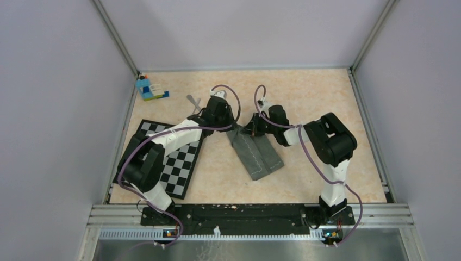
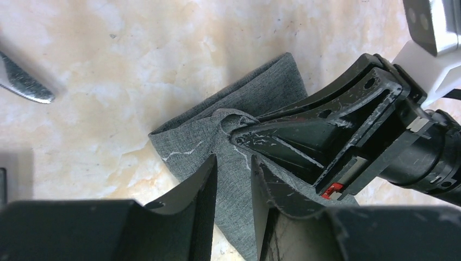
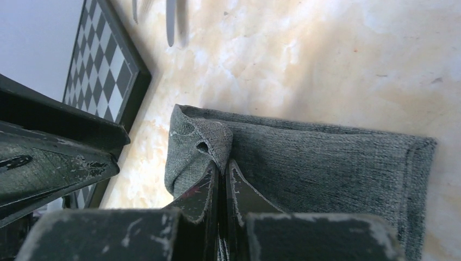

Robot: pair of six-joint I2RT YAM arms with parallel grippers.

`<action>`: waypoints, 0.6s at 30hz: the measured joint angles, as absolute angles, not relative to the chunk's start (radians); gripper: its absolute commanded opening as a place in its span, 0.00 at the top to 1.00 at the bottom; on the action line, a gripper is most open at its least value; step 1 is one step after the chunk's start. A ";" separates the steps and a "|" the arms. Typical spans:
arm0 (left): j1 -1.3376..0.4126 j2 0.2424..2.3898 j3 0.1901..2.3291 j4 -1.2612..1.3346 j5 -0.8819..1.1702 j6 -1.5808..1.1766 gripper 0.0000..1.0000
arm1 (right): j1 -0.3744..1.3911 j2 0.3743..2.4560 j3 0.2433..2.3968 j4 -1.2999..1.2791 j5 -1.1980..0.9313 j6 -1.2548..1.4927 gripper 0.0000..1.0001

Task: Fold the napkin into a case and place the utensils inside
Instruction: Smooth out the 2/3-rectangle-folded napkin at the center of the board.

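Right gripper (image 3: 222, 169) pinched tight on napkin (image 3: 326, 157) corner fold. Left gripper (image 2: 234, 176) narrowly parted over cloth, hard against right gripper. Checkered mat (image 1: 182, 163), utensils (image 3: 171, 22) beside, leftward.

I see a dark grey napkin (image 1: 257, 155) with pale stitching, a black-and-white checkered mat (image 1: 182, 166), and a mottled beige worktop (image 1: 315, 92).

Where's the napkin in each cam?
Top external: napkin just below frame centre.
Left wrist: napkin at centre.
Right wrist: napkin from centre to right edge.
Shared landmark: right gripper pinching the napkin's puckered corner.
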State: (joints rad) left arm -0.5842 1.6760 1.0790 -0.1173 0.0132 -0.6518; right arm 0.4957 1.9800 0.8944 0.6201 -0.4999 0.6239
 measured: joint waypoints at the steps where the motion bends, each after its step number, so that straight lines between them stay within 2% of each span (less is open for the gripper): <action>1: -0.584 1.665 1.074 -0.121 0.006 -0.652 0.65 | 0.497 1.980 0.897 0.618 -0.511 0.624 1.00; 13: -0.583 1.620 0.999 -0.162 -0.047 -0.652 0.68 | 0.515 2.046 0.937 0.629 -0.548 0.639 1.00; 18: -0.582 1.621 0.999 -0.162 -0.041 -0.652 0.74 | 0.518 2.052 0.939 0.637 -0.540 0.644 1.00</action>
